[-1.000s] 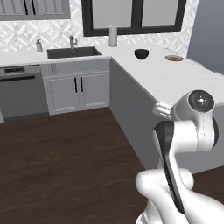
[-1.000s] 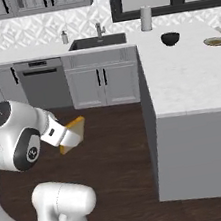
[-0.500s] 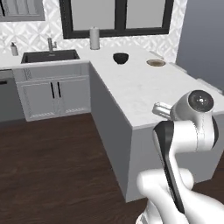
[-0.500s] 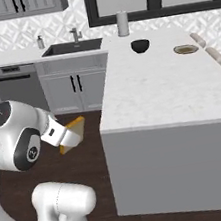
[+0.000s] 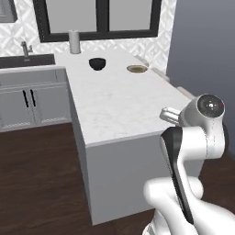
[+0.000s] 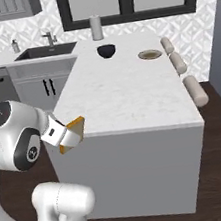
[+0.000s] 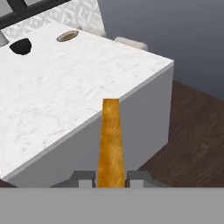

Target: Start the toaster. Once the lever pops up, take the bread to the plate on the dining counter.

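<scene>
Holding the bread [image 7: 110,142] edge-on, I'm seeing the fingers [image 7: 86,178] clamped on its near end, one on each face; in the right base view the slice [image 6: 74,133] is hanging beside the near edge of the dining counter's tabletop [image 6: 125,97]. I'm looking across the slab at the plate [image 6: 149,54] near the far right side, nothing visible on it. The dark bowl [image 6: 106,51] is sitting left of it, contents hard to judge.

Dining counter [image 6: 125,95] broadly bare, bowl [image 6: 106,51] beside plate [image 6: 149,54] at far end
</scene>
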Robot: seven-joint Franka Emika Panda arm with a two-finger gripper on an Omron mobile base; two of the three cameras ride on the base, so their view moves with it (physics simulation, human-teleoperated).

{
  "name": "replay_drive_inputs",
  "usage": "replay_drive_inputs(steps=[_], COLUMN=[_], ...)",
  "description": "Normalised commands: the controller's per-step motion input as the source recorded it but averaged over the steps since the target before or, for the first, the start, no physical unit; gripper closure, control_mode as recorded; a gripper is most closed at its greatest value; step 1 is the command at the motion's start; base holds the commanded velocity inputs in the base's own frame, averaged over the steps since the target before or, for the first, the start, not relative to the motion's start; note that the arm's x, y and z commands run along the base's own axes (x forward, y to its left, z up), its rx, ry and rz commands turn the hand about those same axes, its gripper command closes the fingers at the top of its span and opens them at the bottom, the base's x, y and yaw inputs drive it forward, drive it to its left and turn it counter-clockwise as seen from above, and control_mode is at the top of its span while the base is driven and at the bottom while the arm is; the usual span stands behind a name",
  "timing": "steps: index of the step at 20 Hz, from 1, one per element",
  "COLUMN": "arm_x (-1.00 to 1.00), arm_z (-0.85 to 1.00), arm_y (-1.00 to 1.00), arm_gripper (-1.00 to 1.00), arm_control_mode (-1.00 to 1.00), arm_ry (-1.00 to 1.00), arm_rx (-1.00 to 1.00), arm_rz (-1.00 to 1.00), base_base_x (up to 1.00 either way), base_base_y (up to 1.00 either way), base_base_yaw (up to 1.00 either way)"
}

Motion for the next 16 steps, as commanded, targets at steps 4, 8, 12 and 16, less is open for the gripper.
replay_drive_inputs(steps=[4,8,12,16], arm_x=[0.0,0.0,0.0,0.0], arm_z=[0.0,0.0,0.0,0.0], arm_y=[0.0,0.0,0.0,0.0], arm_gripper=[1.0,1.0,1.0,1.0], arm_control_mode=[1.0,1.0,1.0,1.0], arm_ry=[0.0,0.0,0.0,0.0], arm_rx=[0.0,0.0,0.0,0.0], arm_rz=[0.0,0.0,0.0,0.0], base_base_x=[0.32,0.33,0.38,0.44], base_base_y=[-1.0,-1.0,-1.0,-1.0], base_base_yaw=[0.0,0.0,0.0,0.0])
